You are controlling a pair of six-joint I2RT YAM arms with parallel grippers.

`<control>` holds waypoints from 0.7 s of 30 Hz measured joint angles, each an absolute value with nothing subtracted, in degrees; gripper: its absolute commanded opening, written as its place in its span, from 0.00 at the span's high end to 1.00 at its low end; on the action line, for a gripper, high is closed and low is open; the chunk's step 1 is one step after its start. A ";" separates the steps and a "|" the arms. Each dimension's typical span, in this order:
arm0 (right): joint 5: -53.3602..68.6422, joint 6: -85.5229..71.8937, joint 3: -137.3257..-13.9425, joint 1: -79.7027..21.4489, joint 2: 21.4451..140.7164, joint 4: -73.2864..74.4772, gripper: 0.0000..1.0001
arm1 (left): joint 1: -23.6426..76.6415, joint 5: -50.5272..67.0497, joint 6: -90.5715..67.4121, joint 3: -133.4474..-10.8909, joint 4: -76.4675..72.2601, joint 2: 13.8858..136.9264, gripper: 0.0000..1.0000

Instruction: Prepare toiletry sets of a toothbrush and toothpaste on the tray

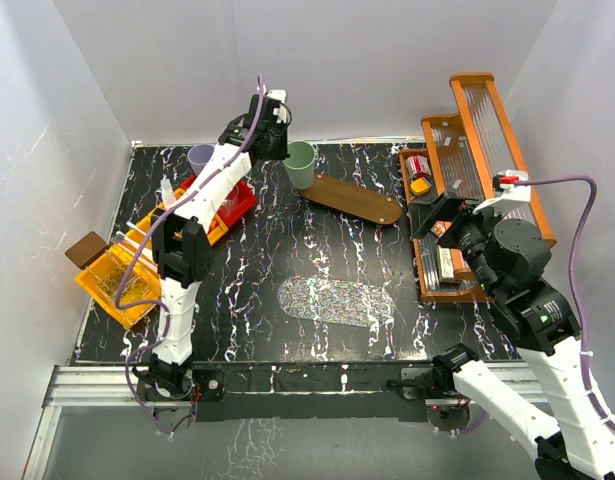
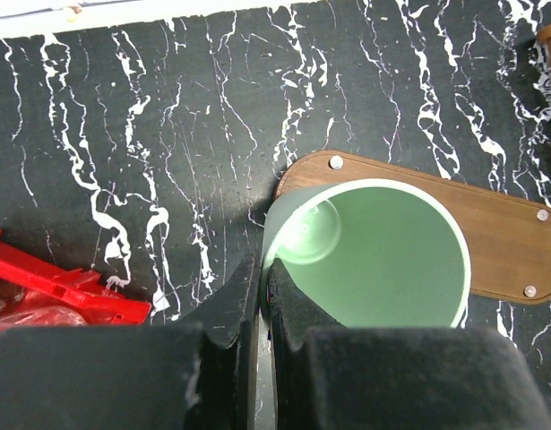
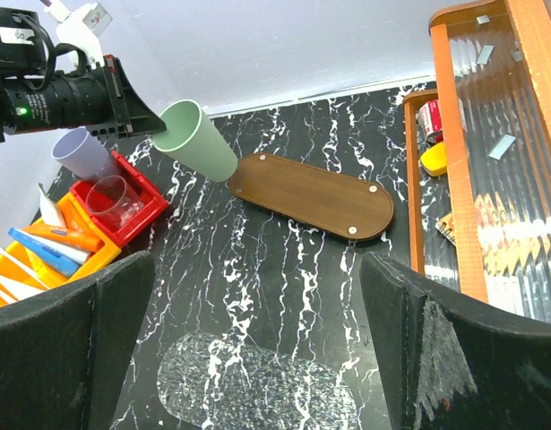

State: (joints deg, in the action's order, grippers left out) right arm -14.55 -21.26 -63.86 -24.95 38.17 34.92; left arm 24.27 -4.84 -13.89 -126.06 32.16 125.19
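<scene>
My left gripper (image 1: pixel 285 150) is shut on the rim of a green cup (image 1: pixel 301 164), one finger inside and one outside. It holds the cup tilted in the air over the left end of the oval wooden tray (image 1: pixel 353 200). The left wrist view looks into the empty green cup (image 2: pixel 383 260), with the gripper (image 2: pixel 264 270) on its rim and the tray (image 2: pixel 503 242) beneath. The right wrist view shows the green cup (image 3: pixel 196 137), a lilac cup (image 3: pixel 81 152), a clear glass (image 3: pixel 114 200), a blue tube (image 3: pixel 38 251) and an orange tube (image 3: pixel 67 236). My right gripper (image 3: pixel 257 358) is open and empty above the table.
A red bin (image 1: pixel 230 200) and an orange bin (image 1: pixel 127 272) stand at the left, with pale toothbrushes in the orange one. A wooden rack (image 1: pixel 477 150) with a red can (image 1: pixel 418 165) stands at the right. A glittery oval patch (image 1: pixel 337 300) lies mid-table.
</scene>
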 measured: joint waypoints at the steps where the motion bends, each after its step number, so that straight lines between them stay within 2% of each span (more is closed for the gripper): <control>1: -14.79 -21.15 -63.86 -24.95 38.20 35.00 0.02 | 24.40 -4.95 -13.89 -126.65 32.27 126.06 1.00; 21: -15.62 -20.86 -63.86 -24.95 38.17 36.03 0.02 | 26.65 -6.46 -12.60 -136.44 33.52 134.67 1.00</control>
